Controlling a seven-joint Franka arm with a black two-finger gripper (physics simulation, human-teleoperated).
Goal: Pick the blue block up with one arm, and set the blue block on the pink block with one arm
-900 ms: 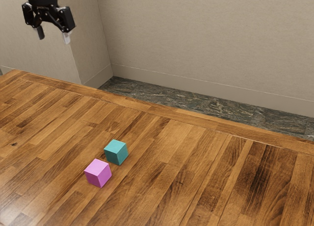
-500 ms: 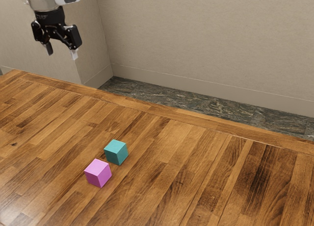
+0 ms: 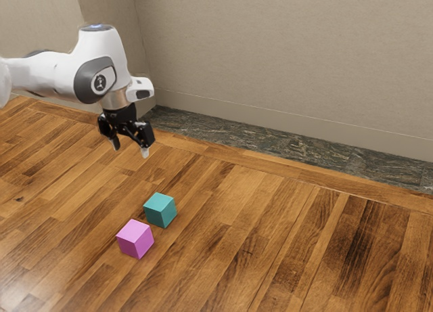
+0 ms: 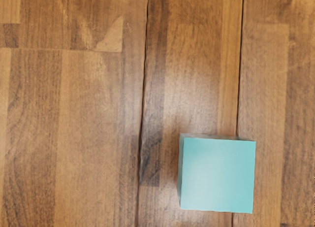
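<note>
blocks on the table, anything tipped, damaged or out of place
Nothing stands out: the teal block and pink block sit flat on the wooden table, and the open tool hangs empty above the table.

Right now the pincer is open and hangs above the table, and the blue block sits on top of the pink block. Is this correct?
Not quite. The blue block is not on the pink block: it stands on the table beside it, as the exterior view shows. The rest is right: the pincer is open and hangs above the table.
</note>
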